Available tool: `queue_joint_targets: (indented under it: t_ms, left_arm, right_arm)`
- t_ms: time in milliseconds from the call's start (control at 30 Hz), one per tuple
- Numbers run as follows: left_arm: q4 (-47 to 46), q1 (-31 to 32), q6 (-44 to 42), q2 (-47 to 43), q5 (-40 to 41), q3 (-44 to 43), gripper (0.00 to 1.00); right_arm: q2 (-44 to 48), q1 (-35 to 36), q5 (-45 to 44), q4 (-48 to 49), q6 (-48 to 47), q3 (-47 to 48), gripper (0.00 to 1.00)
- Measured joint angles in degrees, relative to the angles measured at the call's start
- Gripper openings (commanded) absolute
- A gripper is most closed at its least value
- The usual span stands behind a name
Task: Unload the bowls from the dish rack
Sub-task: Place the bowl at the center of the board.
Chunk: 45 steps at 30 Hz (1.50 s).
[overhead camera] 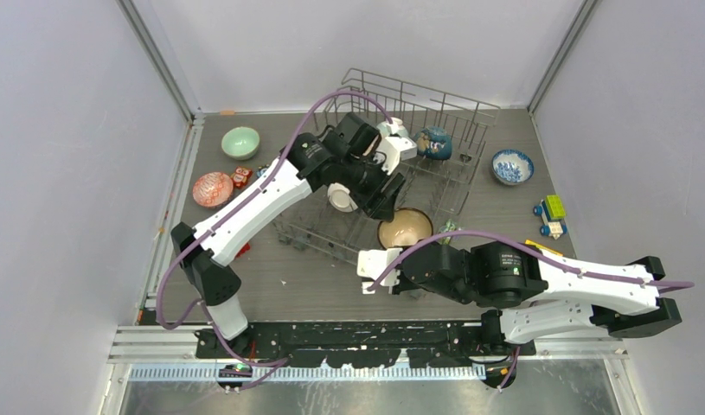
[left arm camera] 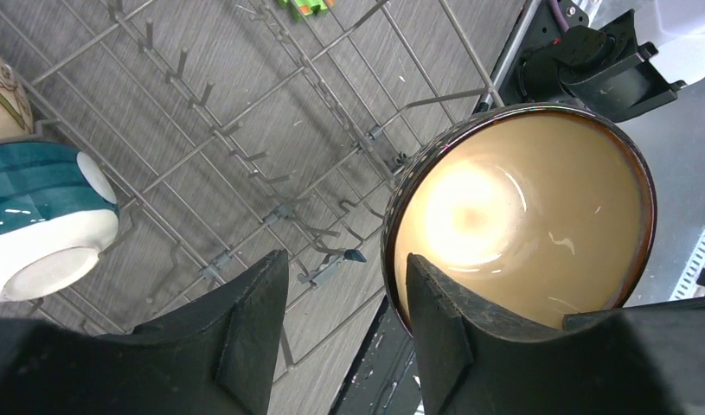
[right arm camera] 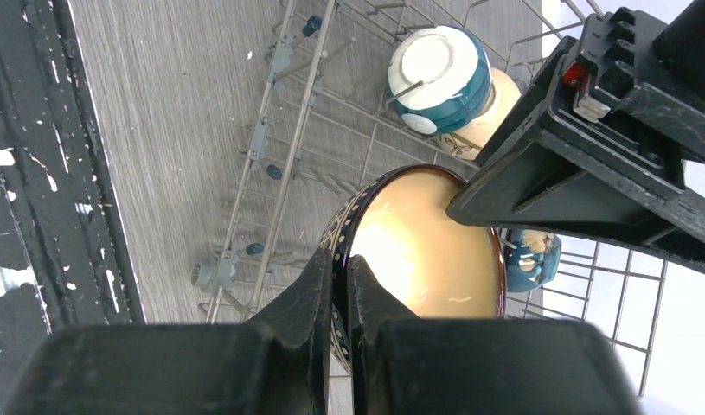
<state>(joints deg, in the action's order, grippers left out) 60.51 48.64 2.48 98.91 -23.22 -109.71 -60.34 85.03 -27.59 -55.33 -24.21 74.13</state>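
Pinching the brown bowl by its rim at the dish rack near edge with right gripper jaws tight, and with left gripper jaws half open, closing on the rim.

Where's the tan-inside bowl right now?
Top view: the bowl is at the dish rack's near right edge, rim pinched by the right gripper, half-open left gripper closing on it.

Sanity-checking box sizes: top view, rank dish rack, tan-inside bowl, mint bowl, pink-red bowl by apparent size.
1. Grey wire dish rack
2. Dark-rimmed tan-inside bowl
3. Mint green bowl and pink-red bowl look alike, so unranked.
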Motion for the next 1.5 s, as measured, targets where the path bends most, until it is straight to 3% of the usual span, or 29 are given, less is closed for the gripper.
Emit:
queue_joint_targets:
  t_ms: [300, 733, 1000, 1033, 1167, 1233, 1333, 1500]
  left_arm:
    - [0.9, 1.2, -0.2, 1.1, -0.4, 0.0, 0.49]
    - [1.4, 2.1, 0.3, 2.0, -1.4, -1.2, 0.01]
    - [0.9, 2.1, 1.6, 2.0, -1.9, -1.6, 0.00]
    - [0.9, 2.1, 1.6, 2.0, -1.9, -1.6, 0.00]
    - [0.8, 2.1, 1.5, 2.0, -1.7, -1.6, 0.00]
    - [1.3, 2.1, 1.1, 2.0, -0.6, -1.6, 0.00]
    - [1.5, 1.9, 1.2, 2.0, 0.5, -1.6, 0.00]
    - [1.4, 0.2, 2.3, 2.0, 1.2, -1.6, 0.00]
  right_arm:
    - [0.0, 0.3, -0.2, 0.0, -0.6, 0.0, 0.01]
    - [0.0, 1.2, -1.0, 0.7, -1.6, -0.2, 0.01]
    - [-0.2, 1.9, -1.3, 1.9, -2.1, -0.7, 0.01]
    - [-0.2, 1.9, -1.3, 2.0, -2.2, -0.7, 0.04]
    - [-0.2, 1.9, -1.5, 2.2, -2.8, -0.9, 0.52]
    - [-0.1, 1.9, -1.9, 2.2, -2.9, -0.9, 0.68]
    - [-0.1, 1.9, -2.4, 2.2, -3.3, -0.9, 0.77]
    - [0.0, 1.9, -2.8, 2.2, -3.0, -0.8, 0.81]
